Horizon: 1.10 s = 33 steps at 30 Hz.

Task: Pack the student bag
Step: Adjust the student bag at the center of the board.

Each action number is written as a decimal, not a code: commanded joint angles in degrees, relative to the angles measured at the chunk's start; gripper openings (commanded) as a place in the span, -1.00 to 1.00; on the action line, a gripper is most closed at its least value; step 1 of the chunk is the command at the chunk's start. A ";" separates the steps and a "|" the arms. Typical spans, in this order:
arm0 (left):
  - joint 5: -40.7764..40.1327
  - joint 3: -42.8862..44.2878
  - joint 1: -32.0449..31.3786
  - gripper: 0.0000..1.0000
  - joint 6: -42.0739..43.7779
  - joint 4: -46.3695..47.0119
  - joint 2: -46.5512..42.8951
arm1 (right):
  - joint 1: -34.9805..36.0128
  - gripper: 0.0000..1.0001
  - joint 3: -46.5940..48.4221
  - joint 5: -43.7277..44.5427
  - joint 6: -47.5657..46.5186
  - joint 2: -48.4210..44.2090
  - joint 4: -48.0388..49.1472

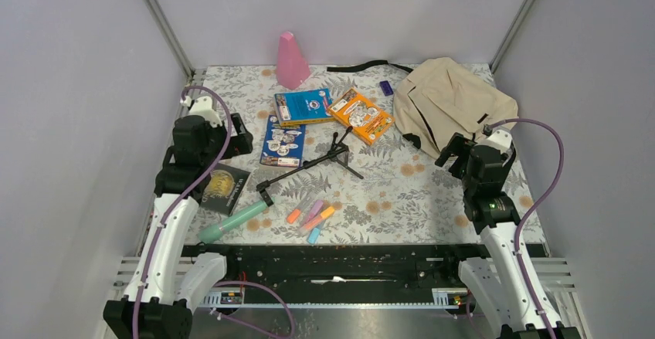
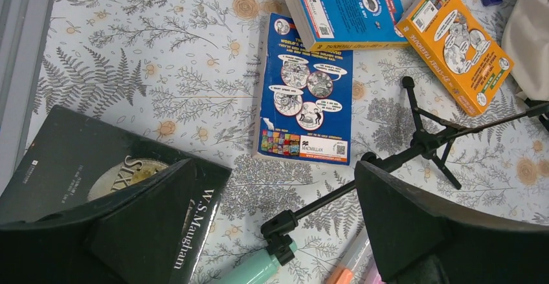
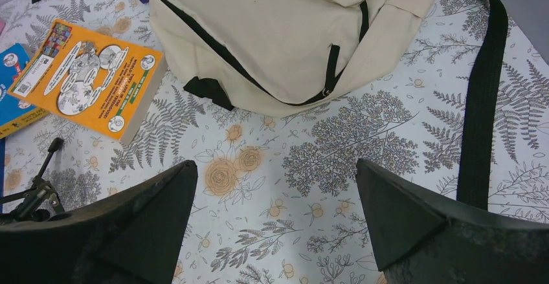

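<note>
1. Placement first: the student bag, a large beige soft fabric backpack with black straps and zipper trim (image 1: 452, 103), lies slumped flat toward the far right corner of the bench (image 1: 402, 200), just beyond the right end effector (image 1: 457, 154).
2. Both end effectors are spread wide and hold nothing. The right one hovers over bare bench at the bag's near edge. The left end effector (image 2: 273, 167) hangs near the left edge, above the dark paperback book (image 2: 71, 167) and the black folding tripod (image 2: 421, 145).
3. The bag's zipper looks closed in the right wrist view, so I judge that packing has not begun. If you pinch loose fabric instead of the pull, the whole bag will likely drag rather than open.
4. Watch the loose black strap (image 3: 479, 90) lying on the bench beside the right end effector. A finger could hook it and tug the bag askew.
5. The bright blue book (image 2: 343, 6) touches or overlaps the far end of the blue comic-cover paperback (image 2: 304, 96). Lifting the lower one could tip the other.
6. The tripod's spread legs could snag on the bag's opening. One end of it meets the mint-green cylinder (image 2: 256, 268), and I cannot tell whether they are joined, so expect both to move.
</note>
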 commanded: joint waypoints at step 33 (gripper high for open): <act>19.39 12.43 -0.66 0.98 -6.22 3.57 12.30 | -25.21 0.74 10.22 -23.84 16.68 37.51 7.59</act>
